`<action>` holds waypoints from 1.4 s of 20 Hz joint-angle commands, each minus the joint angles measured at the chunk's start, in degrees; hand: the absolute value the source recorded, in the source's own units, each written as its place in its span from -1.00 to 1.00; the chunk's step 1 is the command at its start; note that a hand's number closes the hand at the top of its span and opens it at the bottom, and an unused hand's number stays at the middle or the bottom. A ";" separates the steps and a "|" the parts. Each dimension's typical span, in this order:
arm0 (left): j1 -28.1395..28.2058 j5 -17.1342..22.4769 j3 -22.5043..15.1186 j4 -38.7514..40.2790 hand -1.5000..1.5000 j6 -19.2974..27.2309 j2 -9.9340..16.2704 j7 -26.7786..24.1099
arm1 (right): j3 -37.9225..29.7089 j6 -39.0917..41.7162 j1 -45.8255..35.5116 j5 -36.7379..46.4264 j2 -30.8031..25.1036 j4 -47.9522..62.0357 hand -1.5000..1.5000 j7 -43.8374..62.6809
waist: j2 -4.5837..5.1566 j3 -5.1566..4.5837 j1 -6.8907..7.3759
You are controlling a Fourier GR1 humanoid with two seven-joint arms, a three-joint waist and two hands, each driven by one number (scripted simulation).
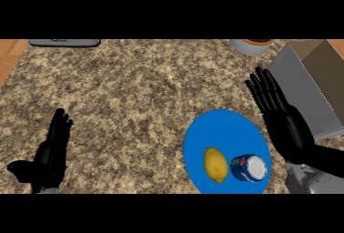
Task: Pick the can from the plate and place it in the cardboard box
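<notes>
**Mia:** Where is the can [249, 167]?

**Sam:** It is on the blue plate [225, 125], near the bottom of the plate. A yellow lemon [215, 164] lies just beside it, on its left.

**Mia:** Is a hand holding the can?

**Sam:** No. The right hand [280, 116] is open, with its fingers straight and pointing away from the robot. It is by the right rim of the plate, above the can in the view. It holds nothing.

**Mia:** And the other hand?

**Sam:** The left hand [52, 150] is open too. It rests far off at the left of the counter [134, 86]. It is well apart from the plate.

**Mia:** Where does the can go?

**Sam:** In the cardboard box [319, 77], at the right, just past the right hand. I cannot see anything inside it.

**Mia:** So how much is done?

**Sam:** I think none of it yet. There are 2 jobs left. Job 1 is to grab the can and lift it. Job 2 is to carry it over and put it in the box.

**Mia:** Which hand should do it?

**Sam:** The right one, I think. It is close to both the can and the box.
</notes>
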 commanded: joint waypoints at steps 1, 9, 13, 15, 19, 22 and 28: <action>-0.59 -2.59 -1.64 0.59 0.00 -0.96 -0.18 -2.79 | -3.40 -5.03 1.73 2.08 -3.38 -5.76 -1.00 4.57 | -0.56 1.74 -1.01; -6.36 -7.10 -3.58 -4.65 0.00 -10.26 13.17 -0.08 | -16.95 -16.23 14.01 15.92 -23.02 -7.12 -1.00 11.73 | -2.12 1.55 -9.59; -8.38 -6.75 -4.22 -4.78 0.00 -13.78 14.30 0.72 | -18.96 -18.52 26.78 21.96 -25.92 -17.25 -1.00 9.33 | -1.34 1.73 -5.90; -10.45 -6.22 -3.46 -4.91 0.00 -14.69 14.68 1.33 | -17.86 -18.79 31.80 26.89 -27.59 -21.05 -1.00 8.75 | -1.17 1.71 -5.32; -12.78 -5.58 -4.05 -4.28 0.00 -17.01 14.22 2.95 | -18.29 -18.36 38.71 34.68 -32.40 -30.05 -1.00 14.86 | -0.86 1.64 -3.82; -16.71 -6.97 -3.97 -0.07 0.00 -16.89 12.61 1.63 | -16.72 -14.97 39.40 39.32 -36.26 -33.41 -1.00 24.94 | -0.17 1.54 -2.64; -16.01 -7.75 -6.23 -4.32 0.00 -17.22 11.88 4.57 | -13.29 -3.58 41.53 44.69 -45.19 -43.43 -1.00 43.23 | -0.23 1.55 -0.51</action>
